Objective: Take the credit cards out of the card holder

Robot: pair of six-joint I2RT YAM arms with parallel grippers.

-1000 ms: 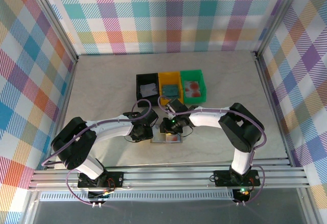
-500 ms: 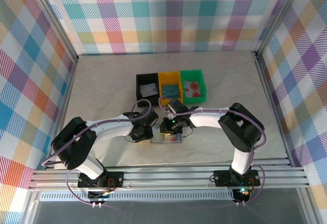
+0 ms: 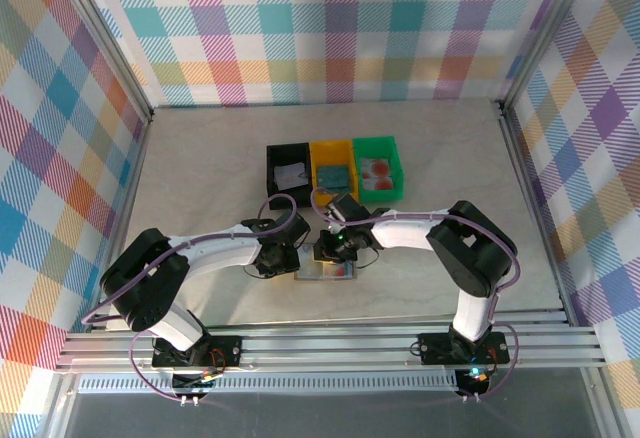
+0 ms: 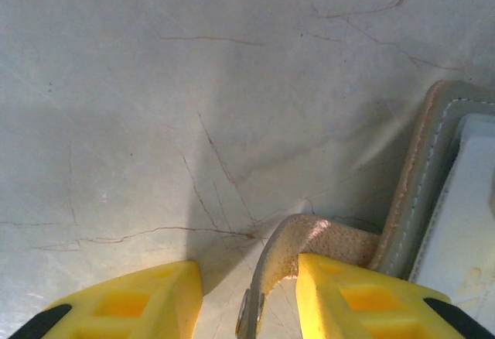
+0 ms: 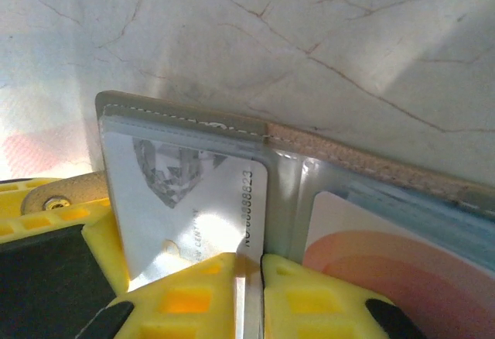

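Note:
The card holder (image 3: 325,271) lies open on the table in front of both arms. In the right wrist view its left pocket (image 5: 193,118) holds a whitish-grey credit card (image 5: 186,192), and a reddish-pink card (image 5: 387,265) sits in the right pocket. My right gripper (image 5: 249,265) is closing at the right-hand end of the whitish-grey card. My left gripper (image 4: 247,277) is open at the holder's left side. The holder's snap strap (image 4: 309,238) curls up between its yellow fingers, against the right one. The holder's stitched edge (image 4: 421,184) runs just right of it.
Three trays stand in a row behind the holder: a black tray (image 3: 272,173) with a whitish card, a yellow tray (image 3: 333,144) with a teal card, and a green tray (image 3: 378,141) with a reddish card. Checked walls enclose the table on three sides.

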